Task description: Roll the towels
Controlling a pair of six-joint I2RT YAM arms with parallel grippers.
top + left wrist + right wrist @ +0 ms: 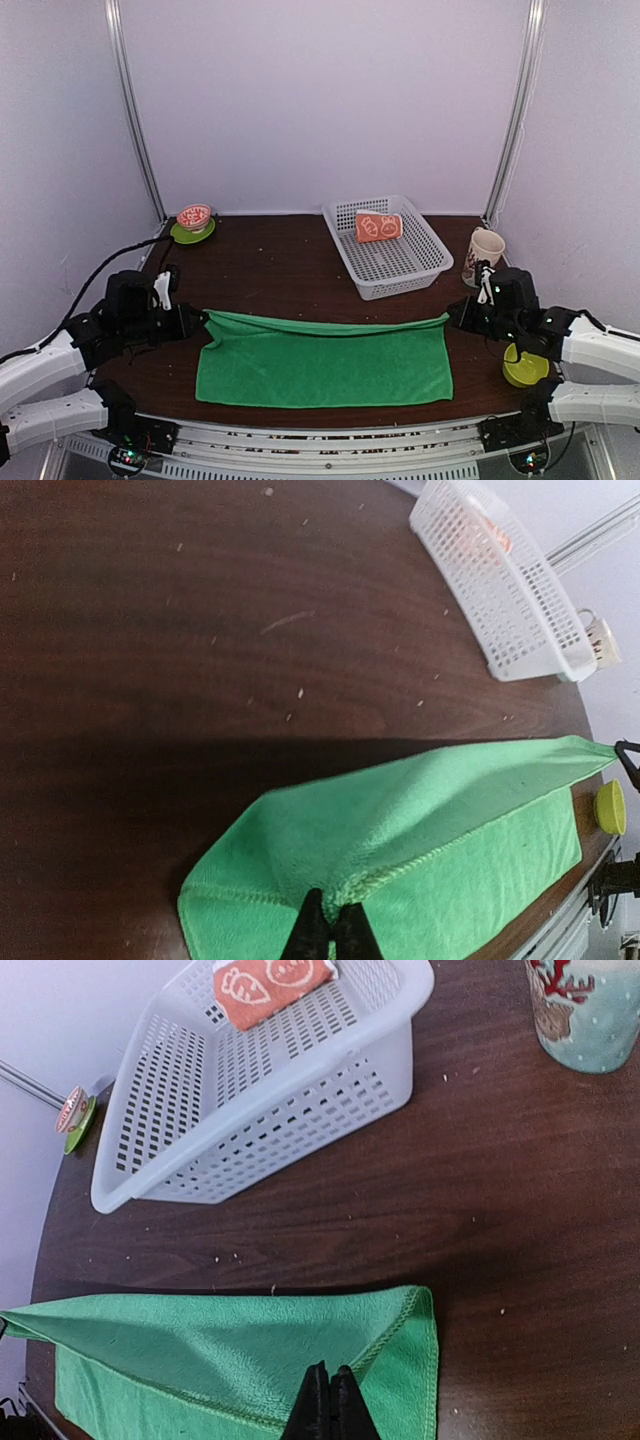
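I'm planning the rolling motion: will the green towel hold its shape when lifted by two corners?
Probably not: the green towel drapes in a soft fold between the left gripper and right gripper pinching it. It looks thin, so likely light; its middle would sag.

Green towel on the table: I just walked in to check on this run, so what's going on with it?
Both arms are working the green towel. The left gripper and right gripper are each shut on one end of its far edge, holding that edge raised off the table while the rest lies flat. The orange towel sits in the white basket, apparently rolled.
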